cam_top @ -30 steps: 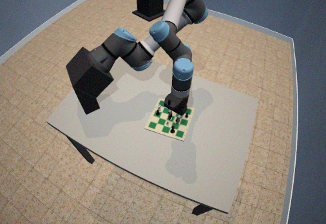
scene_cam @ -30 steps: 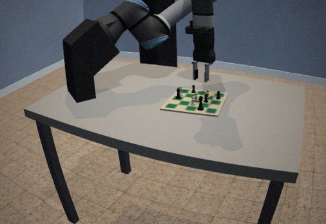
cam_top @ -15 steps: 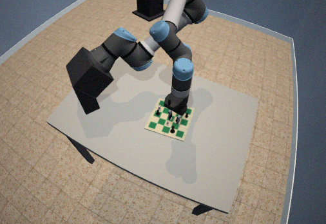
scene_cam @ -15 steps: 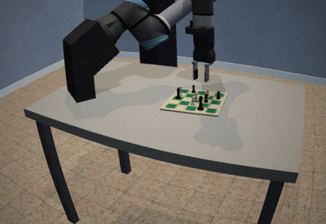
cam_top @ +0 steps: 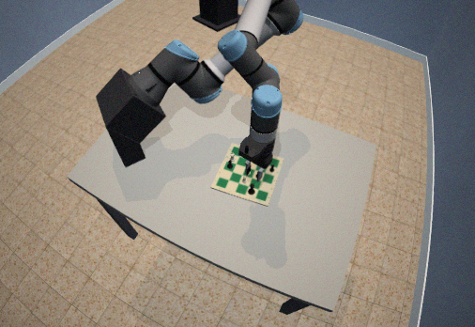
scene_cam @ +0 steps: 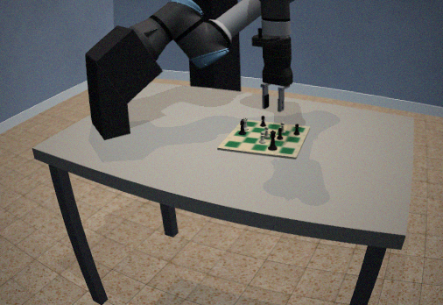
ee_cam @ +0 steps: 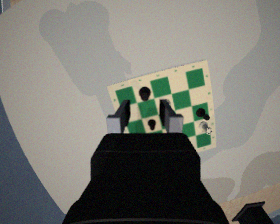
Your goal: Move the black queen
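Parted and holding nothing, the arm's jaws hang above the chessboard; the black queen stands below, nearer the board's front edge.

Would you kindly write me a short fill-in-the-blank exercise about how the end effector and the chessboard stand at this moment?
1. The end effector hangs ____ the chessboard, touching no piece.
2. Between its fingers there is ____.
3. The board's dark squares are coloured ____.
4. The chessboard lies on a grey ____.

Missing words: above; nothing; green; table
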{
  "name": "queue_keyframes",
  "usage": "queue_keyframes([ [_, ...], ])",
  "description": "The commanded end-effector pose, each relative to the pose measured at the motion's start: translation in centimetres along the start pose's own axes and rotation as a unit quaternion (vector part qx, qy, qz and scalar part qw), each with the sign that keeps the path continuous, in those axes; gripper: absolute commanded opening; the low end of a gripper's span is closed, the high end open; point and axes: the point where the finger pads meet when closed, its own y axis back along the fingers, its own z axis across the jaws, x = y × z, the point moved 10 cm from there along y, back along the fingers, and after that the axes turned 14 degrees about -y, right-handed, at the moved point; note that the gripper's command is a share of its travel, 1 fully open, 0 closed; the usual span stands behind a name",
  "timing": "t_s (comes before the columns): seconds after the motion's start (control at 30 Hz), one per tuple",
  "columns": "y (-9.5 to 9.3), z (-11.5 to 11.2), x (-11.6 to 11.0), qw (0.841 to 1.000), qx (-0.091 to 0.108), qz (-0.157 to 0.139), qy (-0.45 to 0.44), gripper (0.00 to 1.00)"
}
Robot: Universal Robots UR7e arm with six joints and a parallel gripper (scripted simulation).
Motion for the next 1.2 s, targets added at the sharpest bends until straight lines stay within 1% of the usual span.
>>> queue_keyframes([
  [0.0, -0.1, 0.0, 0.0, 1.0, 0.0, 0.0, 0.0, 0.79],
  [0.47, -1.2, 0.0, 0.0, 1.0, 0.0, 0.0, 0.0, 0.79],
  [0.97, -3.5, 0.0, 0.0, 1.0, 0.0, 0.0, 0.0, 0.79],
  [1.17, -4.0, 0.0, 0.0, 1.0, 0.0, 0.0, 0.0, 0.79],
])
